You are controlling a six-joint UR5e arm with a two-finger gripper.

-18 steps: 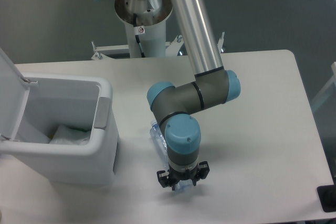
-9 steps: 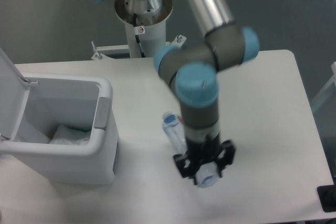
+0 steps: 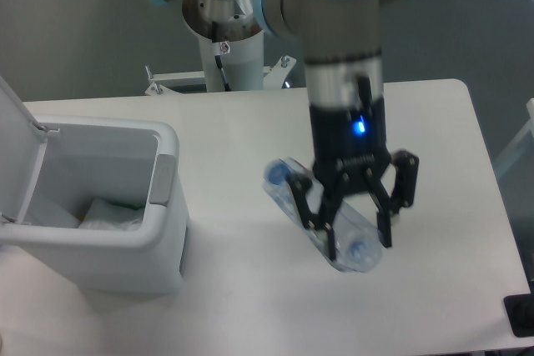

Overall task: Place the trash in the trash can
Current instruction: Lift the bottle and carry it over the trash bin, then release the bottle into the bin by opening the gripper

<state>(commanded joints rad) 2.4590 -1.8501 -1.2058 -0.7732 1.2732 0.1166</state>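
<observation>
Gripper [image 3: 357, 238] fingers close on the clear bottle [image 3: 321, 223], apparently held above the worktop [image 3: 434, 122]; its long axis runs diagonally, one end far-left, the other near-right. Well left stands the trash can [image 3: 163, 206], lid open, with the plastic bag [image 3: 108, 214] inside.

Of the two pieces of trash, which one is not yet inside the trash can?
The clear bottle: it is between the fingers of the gripper over the table, while the plastic bag already lies inside the white trash can.
</observation>
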